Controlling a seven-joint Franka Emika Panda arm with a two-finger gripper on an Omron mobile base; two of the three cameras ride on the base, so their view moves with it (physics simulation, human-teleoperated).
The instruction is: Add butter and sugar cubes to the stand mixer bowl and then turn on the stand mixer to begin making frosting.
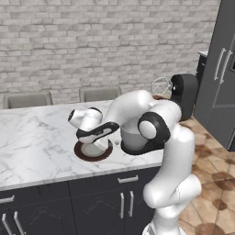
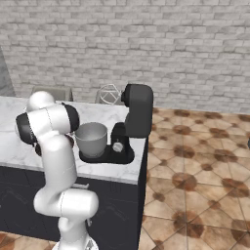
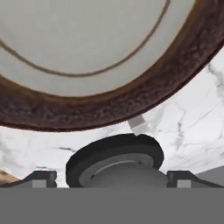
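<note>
A white marble counter (image 1: 32,137) with grey veining is running across the kitchen, sitting on dark cabinets (image 1: 69,202) with slim metal handles. Behind it a pale grey brick wall (image 1: 92,41) is filling the background, and the backs of two grey chairs (image 1: 27,98) are showing beyond the counter's far edge. The floor (image 2: 195,166) is laid in mottled brown and tan tiles, and a tall dark grey refrigerator (image 1: 220,69) is standing at the right of the left base view. No writing can be read on anything.

The stand mixer (image 2: 132,122), matte black with a flat base and a small round knob, is standing at the counter's end with its bulky head tilted up, the wire whisk (image 2: 109,94) hanging free in the air. The stand mixer bowl (image 2: 91,139), deep, round and dull grey metal, is sitting on the mixer's base.

Just beside the bowl, a flat plate (image 1: 85,153) with a rough dark brown rim and a pale centre is lying on the marble. The hand (image 1: 94,133) is hovering low over this plate; its fingers are spread. The butter and sugar cubes cannot be made out.
</note>
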